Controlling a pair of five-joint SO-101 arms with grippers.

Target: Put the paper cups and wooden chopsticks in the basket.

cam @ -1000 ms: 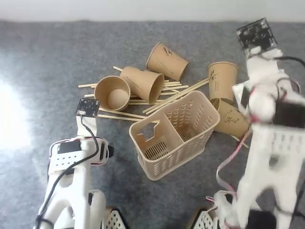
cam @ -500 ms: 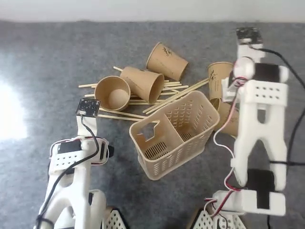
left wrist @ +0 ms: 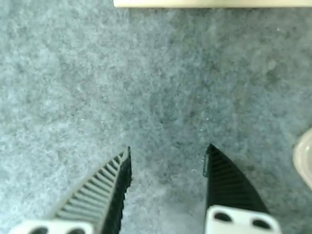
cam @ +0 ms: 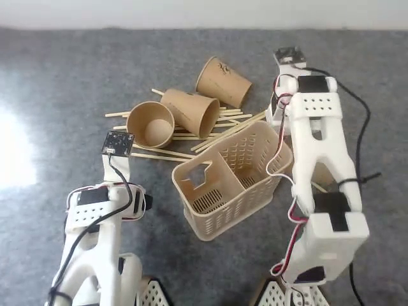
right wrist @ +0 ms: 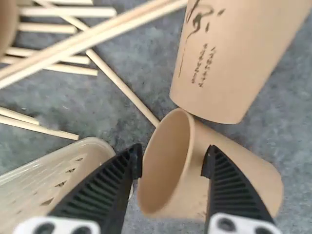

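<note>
My right gripper is open, its fingers on either side of the rim of a paper cup lying on its side, not closed on it. A second cup lies just beyond, and wooden chopsticks are scattered past it. In the high view the right arm covers those cups beside the beige basket. Three more cups lie on chopsticks behind the basket. My left gripper is open over bare grey carpet, with a chopstick just ahead.
The basket's rim is close beside my right gripper's finger. The left arm stands in front of the chopstick pile, left of the basket. Grey carpet covers the table, with free room at the far left and front middle.
The right arm has swung left and come down over the cups beside the basket, hiding them in the high view. The left arm has not moved.
</note>
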